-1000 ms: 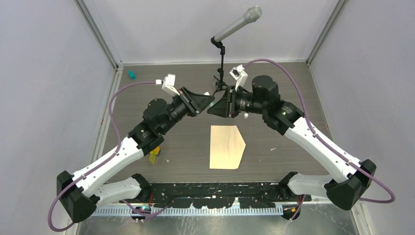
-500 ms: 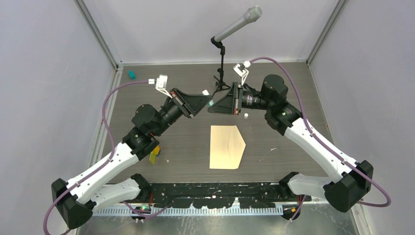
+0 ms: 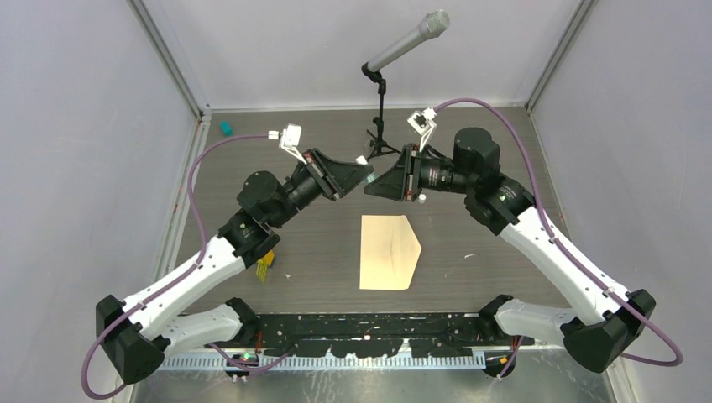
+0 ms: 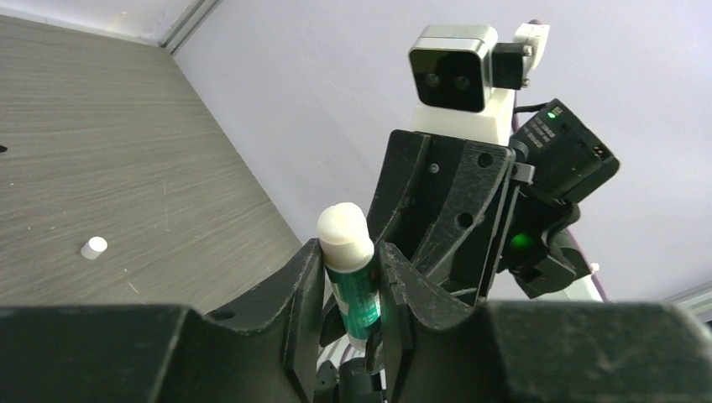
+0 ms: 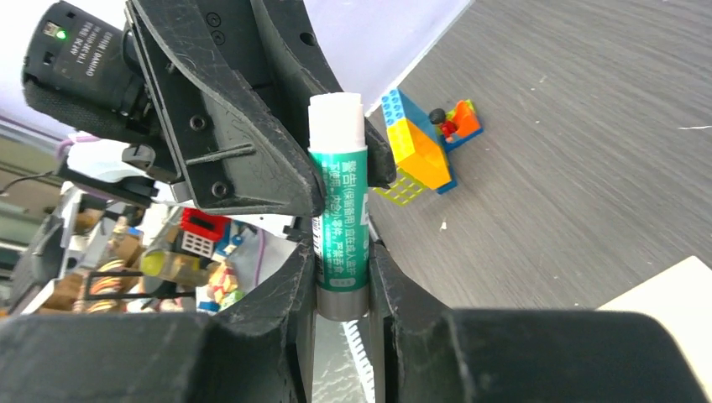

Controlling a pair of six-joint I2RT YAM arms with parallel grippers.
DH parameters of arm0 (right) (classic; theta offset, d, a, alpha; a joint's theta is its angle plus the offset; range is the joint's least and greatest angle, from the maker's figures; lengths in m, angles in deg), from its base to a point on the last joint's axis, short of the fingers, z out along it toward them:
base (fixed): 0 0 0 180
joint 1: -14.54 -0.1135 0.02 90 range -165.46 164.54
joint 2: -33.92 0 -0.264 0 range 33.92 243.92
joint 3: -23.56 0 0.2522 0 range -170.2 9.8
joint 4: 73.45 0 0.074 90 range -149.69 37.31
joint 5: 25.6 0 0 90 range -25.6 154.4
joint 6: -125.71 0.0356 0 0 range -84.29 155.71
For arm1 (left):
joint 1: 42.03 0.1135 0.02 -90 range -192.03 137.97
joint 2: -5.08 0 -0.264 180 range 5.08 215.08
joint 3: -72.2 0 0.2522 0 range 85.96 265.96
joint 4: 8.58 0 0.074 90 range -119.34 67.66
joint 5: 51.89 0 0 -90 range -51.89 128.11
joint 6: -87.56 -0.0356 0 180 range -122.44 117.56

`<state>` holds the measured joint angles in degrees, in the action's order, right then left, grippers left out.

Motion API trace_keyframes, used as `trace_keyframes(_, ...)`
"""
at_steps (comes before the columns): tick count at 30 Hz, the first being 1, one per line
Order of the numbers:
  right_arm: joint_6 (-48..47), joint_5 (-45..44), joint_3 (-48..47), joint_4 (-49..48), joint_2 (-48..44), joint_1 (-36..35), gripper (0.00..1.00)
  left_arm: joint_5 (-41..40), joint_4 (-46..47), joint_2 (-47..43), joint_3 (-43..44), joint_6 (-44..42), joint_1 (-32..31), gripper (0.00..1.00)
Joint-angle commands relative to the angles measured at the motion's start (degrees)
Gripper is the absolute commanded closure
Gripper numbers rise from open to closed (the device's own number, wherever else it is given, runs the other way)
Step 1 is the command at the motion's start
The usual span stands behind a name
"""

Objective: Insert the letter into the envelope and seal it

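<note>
Pale walls (image 3: 84, 126) enclose a dark wood-grain table (image 3: 319, 252) — envelope (image 3: 390, 252) flat at centre.

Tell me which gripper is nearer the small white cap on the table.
Right. The right gripper hangs just left of the cap; the left gripper sits farther left, beyond it.
</note>
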<state>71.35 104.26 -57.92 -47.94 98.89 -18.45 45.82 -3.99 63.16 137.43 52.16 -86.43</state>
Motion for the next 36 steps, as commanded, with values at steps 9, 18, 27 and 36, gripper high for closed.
trace_keyframes(9, -10.6, -21.0, -7.4, 8.6, 1.2, -7.4, 0.99, 5.9, -0.3, 4.0, 4.4, 2.1, -0.4, 0.64)
trace_keyframes(18, -14.0, -34.3, -9.2, 14.7, 1.9, -12.0, 0.53, 0.6, -4.5, 4.1, 4.9, 4.1, -0.4, 1.0)
trace_keyframes(27, -17.4, -53.6, -10.9, 18.4, 3.2, -20.0, 0.42, -6.8, -17.8, 5.5, 9.6, 5.8, -0.4, 1.0)
trace_keyframes(36, -19.1, -57.1, -13.1, 19.6, 5.8, -23.5, 0.51, -7.2, -18.2, 6.4, 10.8, 5.6, -0.4, 1.0)
